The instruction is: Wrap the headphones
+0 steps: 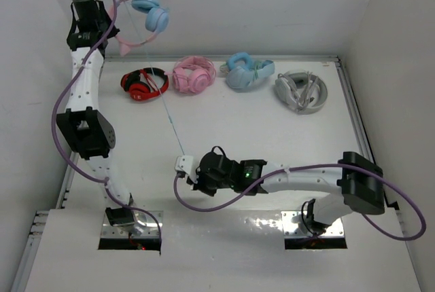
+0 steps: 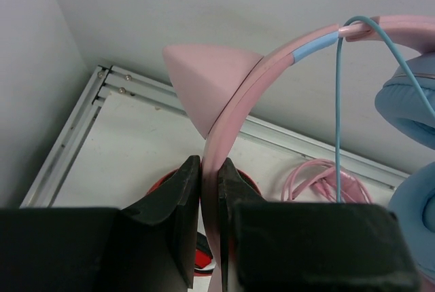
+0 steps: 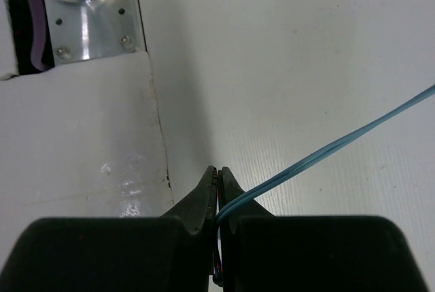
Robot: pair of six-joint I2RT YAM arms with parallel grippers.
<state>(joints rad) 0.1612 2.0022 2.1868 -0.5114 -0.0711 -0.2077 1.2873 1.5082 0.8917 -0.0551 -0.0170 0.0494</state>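
The headphones [image 1: 143, 13] with pink cat-ear headband [image 2: 231, 102] and light blue ear cups [image 2: 411, 112] hang high at the back left. My left gripper [image 2: 209, 170] is shut on the pink headband, just below a cat ear. Their thin light blue cable [image 1: 166, 112] runs taut from the headband down to my right gripper [image 1: 182, 165] near the table's middle. In the right wrist view the cable [image 3: 326, 149] comes in from the right and my right gripper [image 3: 217, 173] is shut on it, just above the white table.
Along the back of the table [image 1: 272, 129] lie red-and-black headphones [image 1: 143, 83], an all-pink pair [image 1: 194, 75], an all-light-blue pair [image 1: 246, 73] and a white-grey pair [image 1: 300, 90]. White walls stand at the back and sides. Metal base plates [image 3: 92, 7] sit at the near edge.
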